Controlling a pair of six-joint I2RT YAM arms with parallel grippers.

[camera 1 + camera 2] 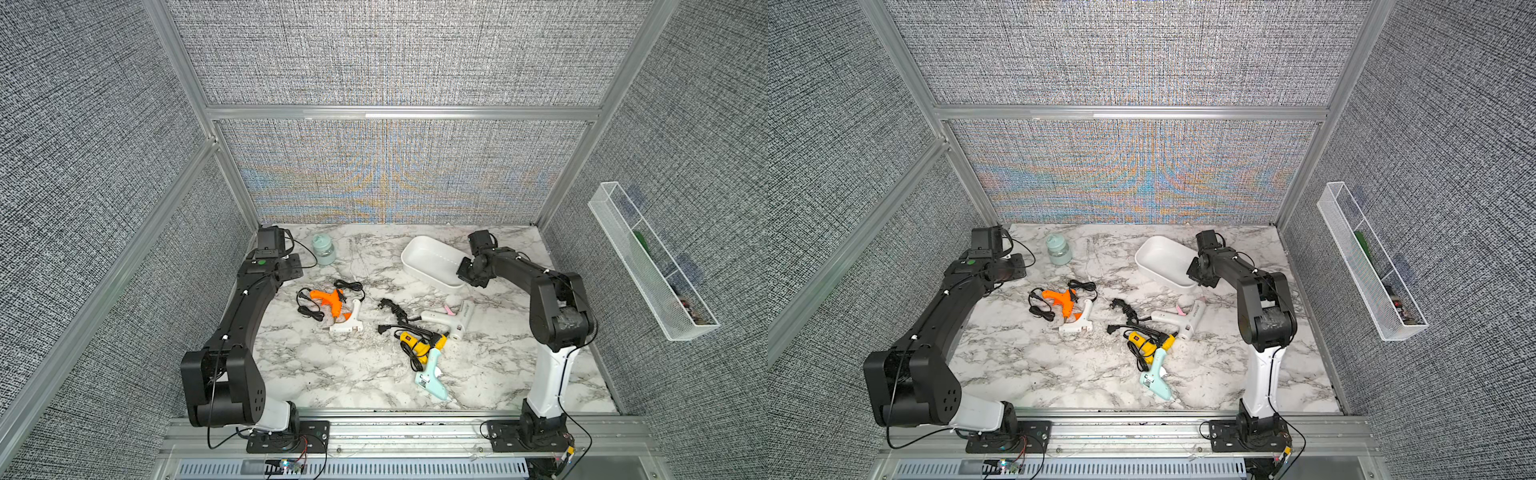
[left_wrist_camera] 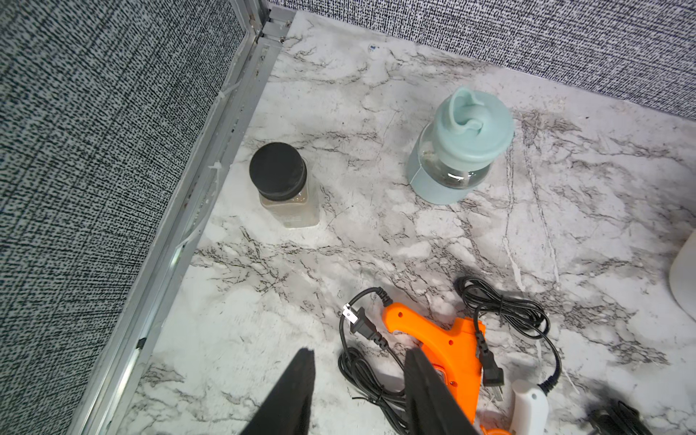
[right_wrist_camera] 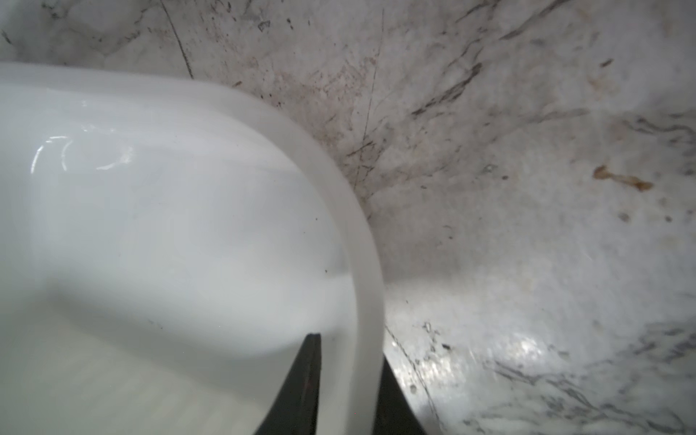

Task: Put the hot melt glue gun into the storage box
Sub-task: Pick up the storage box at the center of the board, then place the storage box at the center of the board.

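At the right tool (image 3: 348, 352), closing astride the wall of the storage box (image 3: 169, 226); at the left tool (image 2: 359, 352), parted above the worktop (image 2: 376, 244), beside the orange glue gun (image 2: 452, 346).

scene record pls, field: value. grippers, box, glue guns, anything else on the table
left gripper: open, empty, hovers near the orange glue gun
right gripper: closing on the storage box wall, one finger inside, one outside
storage box: empty, back right of the marble table
glue guns: five on the table, none boxed: orange glue gun, white glue gun, pink-trigger glue gun, yellow glue gun, mint glue gun
other: teal-lidded jar, black-capped bottle, wire-mesh tray on the side wall
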